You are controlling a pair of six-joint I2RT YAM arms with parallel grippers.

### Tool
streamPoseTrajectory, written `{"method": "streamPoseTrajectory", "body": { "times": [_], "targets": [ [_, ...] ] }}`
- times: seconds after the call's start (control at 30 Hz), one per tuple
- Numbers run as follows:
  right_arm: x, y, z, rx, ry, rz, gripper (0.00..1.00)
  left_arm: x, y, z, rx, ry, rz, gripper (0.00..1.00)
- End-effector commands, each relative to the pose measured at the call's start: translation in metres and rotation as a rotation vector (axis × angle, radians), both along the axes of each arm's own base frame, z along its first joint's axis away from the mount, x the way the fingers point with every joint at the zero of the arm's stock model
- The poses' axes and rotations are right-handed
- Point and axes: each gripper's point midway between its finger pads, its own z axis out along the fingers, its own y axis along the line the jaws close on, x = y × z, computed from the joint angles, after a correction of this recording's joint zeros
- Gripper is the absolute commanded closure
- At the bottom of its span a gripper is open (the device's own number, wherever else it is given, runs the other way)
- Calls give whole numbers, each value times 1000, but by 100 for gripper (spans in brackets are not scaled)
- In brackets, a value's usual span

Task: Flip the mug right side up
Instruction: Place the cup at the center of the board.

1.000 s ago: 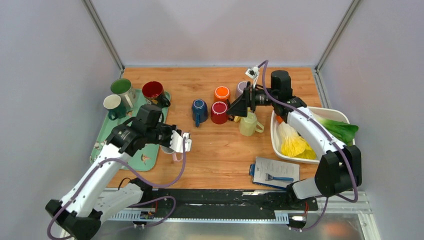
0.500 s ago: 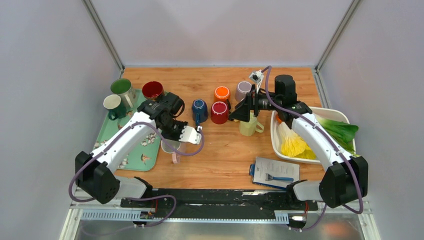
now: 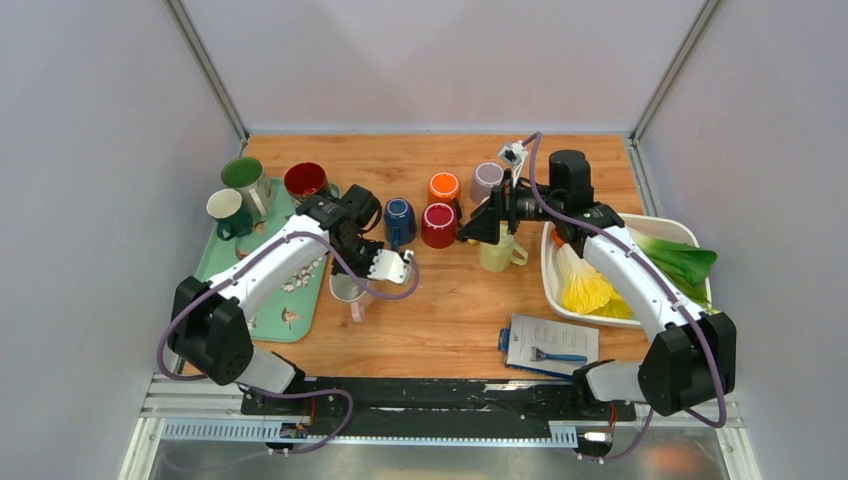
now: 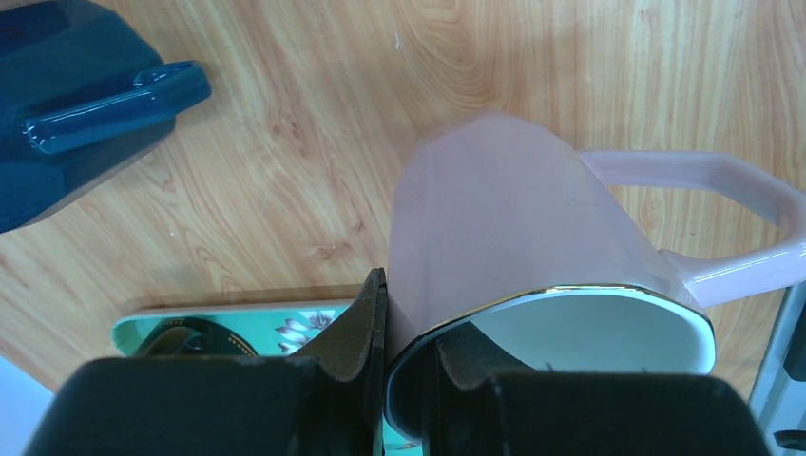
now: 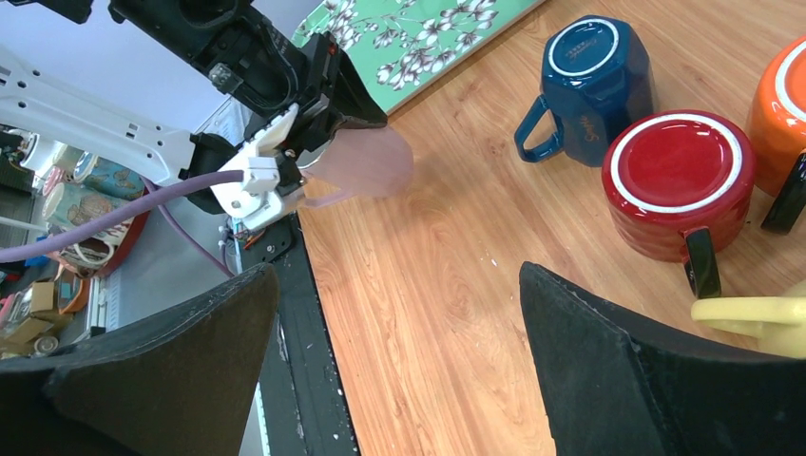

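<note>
We see the pale pink mug (image 3: 346,291) left of centre in the overhead view: mouth facing up, slightly tilted, white inside, handle pointing toward the bottom edge.

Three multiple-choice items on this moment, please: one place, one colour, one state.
1. Where is the pink mug?
A) in the left gripper, beside the green tray
B) in the white tub
C) on the booklet

2. What colour is the bottom-up mug beside the blue mug?
A) green
B) red
C) white

3. The right gripper is:
A) shut on the yellow mug
B) shut on nothing
C) open

Key: 1 A, the gripper is clamped on its rim; 2 B, its red base faces up; 3 C, its fingers stand wide apart.
</note>
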Motion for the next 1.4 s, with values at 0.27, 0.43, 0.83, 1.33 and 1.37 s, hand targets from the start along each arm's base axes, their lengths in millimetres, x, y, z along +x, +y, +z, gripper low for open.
{"method": "streamPoseTrajectory", "body": {
  "times": [0.27, 0.43, 0.83, 1.33, 1.37],
  "targets": [
    [1, -2, 3, -4, -44, -6, 0, 10, -5, -19, 26, 25, 95, 90],
    [1, -3, 0, -8, -38, -8, 0, 19, -9, -21, -5, -15, 162, 70],
    [0, -5, -2, -14, -40, -13, 0, 35, -17, 28, -131, -125, 402, 42],
    [3, -5, -10, -22, -23, -16, 0, 15, 34, 9, -347, 214, 1542, 24],
    [2, -5, -9, -22, -26, -14, 0, 16, 34, 7, -347, 217, 1544, 24]
  ]
}}
